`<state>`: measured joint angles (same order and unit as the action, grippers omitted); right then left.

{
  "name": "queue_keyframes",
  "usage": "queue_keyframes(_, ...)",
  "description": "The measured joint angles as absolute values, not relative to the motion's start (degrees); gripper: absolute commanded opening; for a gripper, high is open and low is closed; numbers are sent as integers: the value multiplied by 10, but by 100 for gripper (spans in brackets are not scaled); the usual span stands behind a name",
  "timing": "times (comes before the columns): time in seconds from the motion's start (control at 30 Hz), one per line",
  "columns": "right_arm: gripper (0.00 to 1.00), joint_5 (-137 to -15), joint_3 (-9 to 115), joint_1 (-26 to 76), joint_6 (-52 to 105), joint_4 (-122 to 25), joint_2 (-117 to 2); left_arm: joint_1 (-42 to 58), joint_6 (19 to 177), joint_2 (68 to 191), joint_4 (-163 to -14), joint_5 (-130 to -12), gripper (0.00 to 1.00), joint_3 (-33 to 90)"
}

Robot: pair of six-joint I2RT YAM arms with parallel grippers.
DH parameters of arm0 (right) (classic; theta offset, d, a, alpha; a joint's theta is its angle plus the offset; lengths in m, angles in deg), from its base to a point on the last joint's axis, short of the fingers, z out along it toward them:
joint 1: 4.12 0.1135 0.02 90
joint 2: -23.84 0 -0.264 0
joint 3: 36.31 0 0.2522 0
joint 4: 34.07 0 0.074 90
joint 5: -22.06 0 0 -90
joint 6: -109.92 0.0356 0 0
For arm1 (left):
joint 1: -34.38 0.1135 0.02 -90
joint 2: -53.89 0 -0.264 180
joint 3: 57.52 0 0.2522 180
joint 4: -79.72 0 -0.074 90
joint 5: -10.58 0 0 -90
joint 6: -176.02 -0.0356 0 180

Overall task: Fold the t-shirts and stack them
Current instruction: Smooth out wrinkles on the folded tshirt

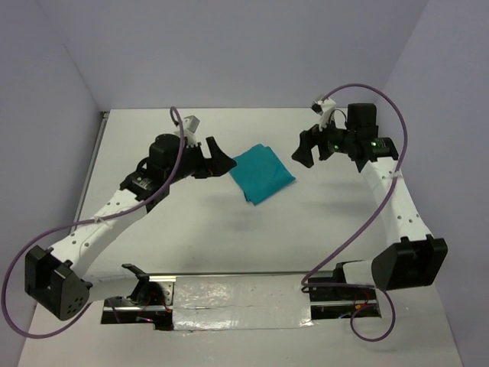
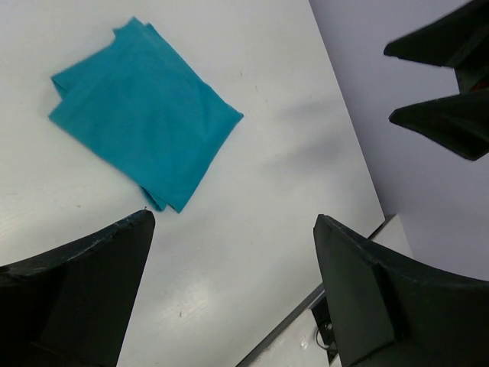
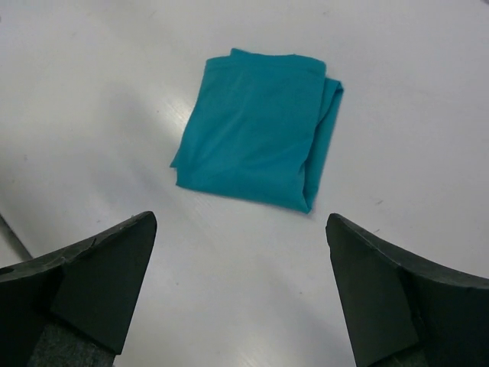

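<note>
A single teal t-shirt [image 1: 263, 173] lies folded into a small rectangle in the middle of the white table [image 1: 199, 237]. My left gripper [image 1: 218, 159] hovers just off its left side, open and empty. The right gripper [image 1: 306, 149] hangs a little off its right side, also open and empty. In the left wrist view the t-shirt [image 2: 145, 118] lies beyond the gripper [image 2: 235, 222], apart from its spread fingers. The right wrist view shows the folded t-shirt [image 3: 256, 141] lying flat ahead of the wide gripper [image 3: 241, 220], untouched.
Pale walls close in the table at the back and both sides. Purple cables [image 1: 179, 153] loop from each arm. A strip of silver tape [image 1: 237, 294] runs along the near edge between the bases. The right arm's dark fingers [image 2: 443, 84] show in the left wrist view.
</note>
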<state>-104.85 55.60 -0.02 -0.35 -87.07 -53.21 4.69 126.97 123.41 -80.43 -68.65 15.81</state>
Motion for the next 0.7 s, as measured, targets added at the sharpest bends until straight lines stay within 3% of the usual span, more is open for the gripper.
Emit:
queue_keyframes(0.33, 100, -970, 434, -5, 21, -768, -414, 70, 1282, 1157, -782, -711, 100, 123)
queue_keyframes(0.7, 99, -946, 384, -7, 55, -734, -378, 72, 1285, 1109, -774, -719, 100, 95)
